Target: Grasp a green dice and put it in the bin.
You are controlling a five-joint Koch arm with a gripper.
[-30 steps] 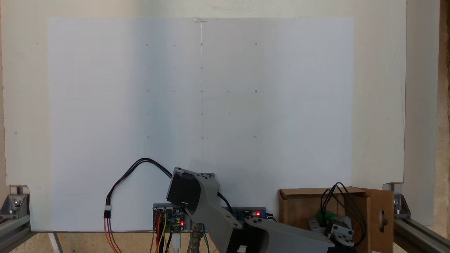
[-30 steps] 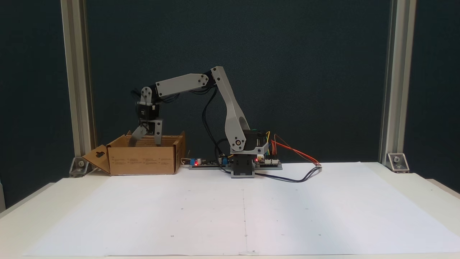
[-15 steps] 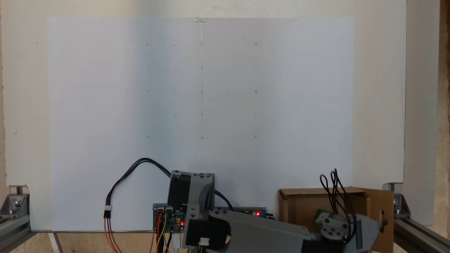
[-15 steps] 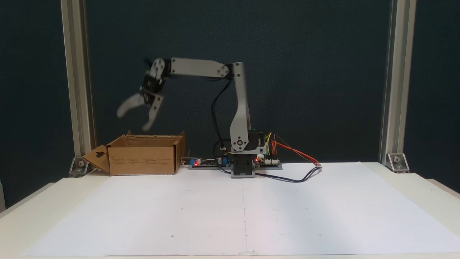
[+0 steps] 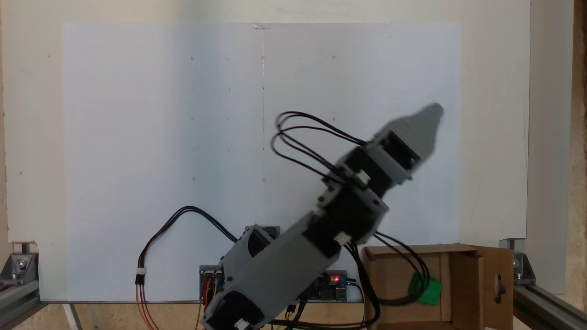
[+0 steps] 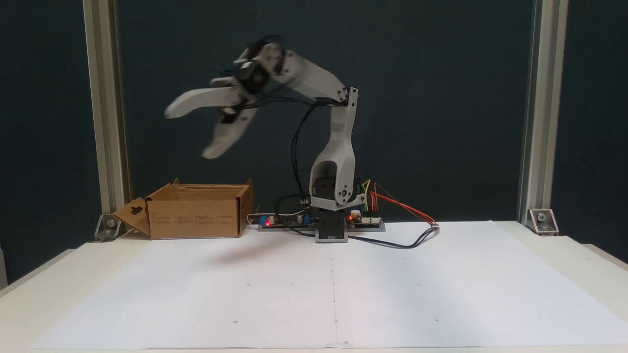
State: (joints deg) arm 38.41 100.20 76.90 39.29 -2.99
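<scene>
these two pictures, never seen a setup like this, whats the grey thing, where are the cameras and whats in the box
The grey thing is a small robot arm bolted at the table's edge, with black cables along it. At its end is a gripper: two fingers that pinch things. They are spread apart and hold nothing, raised high above the table.

One fixed view looks straight down from above; the other fixed view looks across the table from the front, level with the arm.

A big white paper sheet covers the table. Beside the arm's base stands the bin, a brown cardboard box with open flaps. Seen from above, the green dice lies inside it, partly behind a cable. Small circuit boards with red lights sit by the base.
</scene>
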